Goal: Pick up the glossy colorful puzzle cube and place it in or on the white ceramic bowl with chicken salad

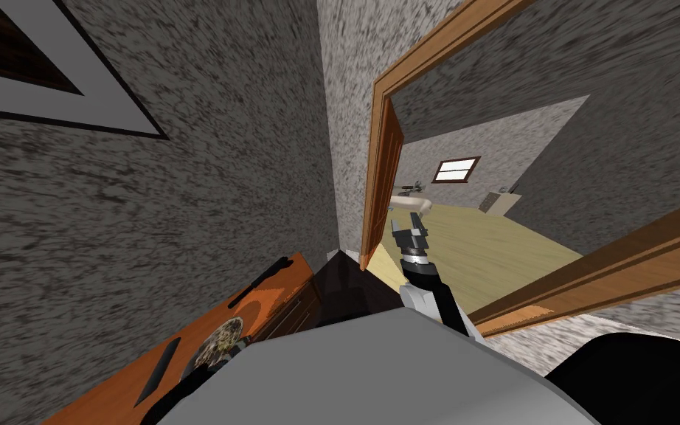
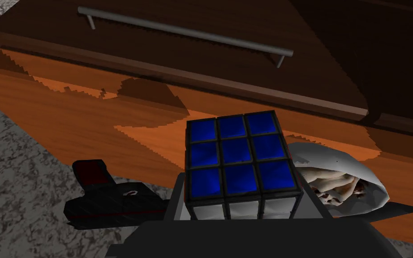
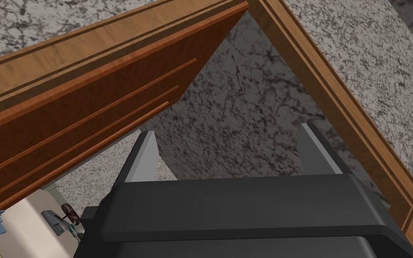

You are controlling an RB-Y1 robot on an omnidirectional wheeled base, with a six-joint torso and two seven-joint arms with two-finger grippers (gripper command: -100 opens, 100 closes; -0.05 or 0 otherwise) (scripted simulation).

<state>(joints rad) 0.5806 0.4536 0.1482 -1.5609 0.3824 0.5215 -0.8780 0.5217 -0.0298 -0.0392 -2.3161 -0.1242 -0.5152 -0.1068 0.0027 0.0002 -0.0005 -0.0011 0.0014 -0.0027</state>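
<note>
step: carry | left gripper (image 2: 243, 199) clamped on puzzle cube (image 2: 239, 156) (blue face showing) | right gripper (image 3: 228, 152) idle, fingers apart | next: shift over bowl (image 2: 335, 157) just beside, release

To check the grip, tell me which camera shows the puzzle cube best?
Left wrist view: the cube, blue face showing, sits between the left hand's fingers, near the bowl. The head view gives the bowl's spot; the right wrist view faces a door.

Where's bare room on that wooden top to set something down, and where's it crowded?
Bare: the broad stretch of wooden top beyond the puzzle cube, from the black object to the edge by the drawer handle. Crowded: at the left hand, between that object and the bowl.
</note>
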